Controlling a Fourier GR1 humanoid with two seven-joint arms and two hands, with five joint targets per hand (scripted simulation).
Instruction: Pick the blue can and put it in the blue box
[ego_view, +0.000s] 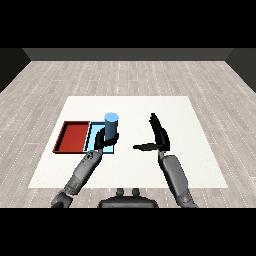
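So the big flat white table (150, 165) has two shallow rectangular trays side by side at about 9 o'clock from its middle: the red tray (72, 136) on the outside and the light blue tray (93, 134) just inside it, mostly covered right now. The left hand (101, 138) is curled round the light blue cylindrical can (111, 128), which stands upright over the blue tray's 3 o'clock edge; can't tell if its base is touching the tray or still a bit above it. The right hand (159, 136) sits well apart at 3 o'clock, fingers straight, thumb stuck out, holding nothing. My worry: the can looks closer to the rim than the middle, so letting go here could land it on the lip and tip it out onto the table. I'd guess it wants nudging toward 9 o'clock first, without overshooting into the red one.
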